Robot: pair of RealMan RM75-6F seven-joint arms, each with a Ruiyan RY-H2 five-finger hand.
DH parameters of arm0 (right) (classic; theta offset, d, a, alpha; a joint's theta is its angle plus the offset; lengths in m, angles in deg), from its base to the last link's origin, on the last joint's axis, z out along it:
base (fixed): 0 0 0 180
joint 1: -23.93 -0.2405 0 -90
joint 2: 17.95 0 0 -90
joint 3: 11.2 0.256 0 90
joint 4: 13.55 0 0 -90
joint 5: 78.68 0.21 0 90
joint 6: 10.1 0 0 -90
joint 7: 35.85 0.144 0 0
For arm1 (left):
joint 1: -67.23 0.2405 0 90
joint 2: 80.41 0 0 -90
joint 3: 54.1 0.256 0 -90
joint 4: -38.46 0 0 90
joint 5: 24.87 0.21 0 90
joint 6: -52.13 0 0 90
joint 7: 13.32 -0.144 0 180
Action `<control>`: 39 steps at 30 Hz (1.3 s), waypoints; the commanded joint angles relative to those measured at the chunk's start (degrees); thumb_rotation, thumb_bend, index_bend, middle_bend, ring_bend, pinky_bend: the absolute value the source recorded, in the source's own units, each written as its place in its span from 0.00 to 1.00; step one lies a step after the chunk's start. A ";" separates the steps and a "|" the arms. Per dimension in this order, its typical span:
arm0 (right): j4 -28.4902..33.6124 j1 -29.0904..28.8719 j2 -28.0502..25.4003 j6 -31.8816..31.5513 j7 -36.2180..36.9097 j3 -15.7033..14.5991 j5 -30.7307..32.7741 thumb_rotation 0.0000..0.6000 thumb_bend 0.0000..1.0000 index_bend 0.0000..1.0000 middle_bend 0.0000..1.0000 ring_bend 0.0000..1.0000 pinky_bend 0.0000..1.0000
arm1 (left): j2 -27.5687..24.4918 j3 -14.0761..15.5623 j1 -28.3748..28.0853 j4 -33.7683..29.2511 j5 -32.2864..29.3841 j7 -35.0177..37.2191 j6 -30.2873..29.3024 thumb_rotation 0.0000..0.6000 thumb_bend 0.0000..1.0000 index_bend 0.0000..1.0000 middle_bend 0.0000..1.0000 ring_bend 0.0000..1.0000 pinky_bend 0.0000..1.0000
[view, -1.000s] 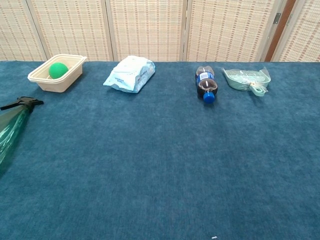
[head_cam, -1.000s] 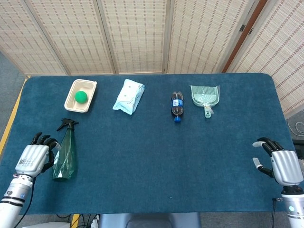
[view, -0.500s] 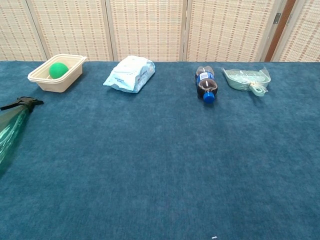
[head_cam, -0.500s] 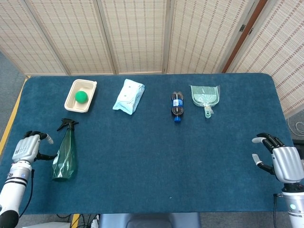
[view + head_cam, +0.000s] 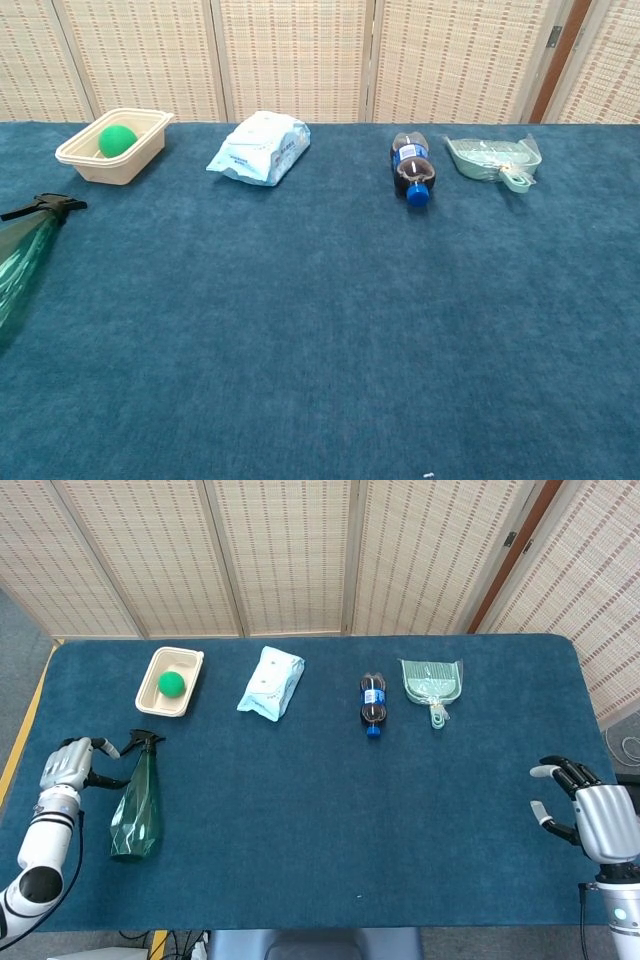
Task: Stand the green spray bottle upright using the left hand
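The green spray bottle [image 5: 134,805] lies flat on the blue table near its left edge, black nozzle pointing away from me. In the chest view only its nozzle and upper body [image 5: 22,262] show at the left border. My left hand [image 5: 68,764] hovers just left of the bottle's neck, fingers apart, holding nothing; one finger reaches toward the nozzle. The chest view does not show this hand. At the table's right front, my right hand [image 5: 590,816] is open and empty.
Along the back stand a beige tray [image 5: 187,694] with a green ball [image 5: 172,683], a white wipes pack [image 5: 271,681], a lying cola bottle [image 5: 373,703] and a pale green dustpan [image 5: 433,683]. The table's left edge [image 5: 22,740] runs close to my left hand.
My left hand has moved away from me along the bottle's left side, from beside its body up to beside its neck. The bottle has not moved. The right hand barely shifted.
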 commanded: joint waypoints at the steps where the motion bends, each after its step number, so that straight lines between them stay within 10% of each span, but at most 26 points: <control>1: -0.04 -0.06 -0.02 0.15 0.01 -0.09 -0.03 1.00 0.24 0.42 0.35 0.38 0.81 | 0.09 -0.78 -0.87 1.19 -3.18 1.25 1.23 1.00 0.00 0.40 0.33 0.13 0.00; 19: -0.47 -0.15 0.25 0.78 0.10 -0.59 0.25 1.00 0.24 0.42 0.35 0.38 0.81 | -4.35 0.32 -7.34 4.21 -26.30 3.69 16.73 1.00 0.00 0.13 0.10 0.08 0.16; 39: -1.37 -0.13 0.66 1.42 0.85 -1.11 0.53 1.00 0.24 0.42 0.35 0.38 0.81 | 0.90 5.86 -11.16 12.44 -28.12 7.36 20.85 1.00 0.00 0.12 0.10 0.08 0.16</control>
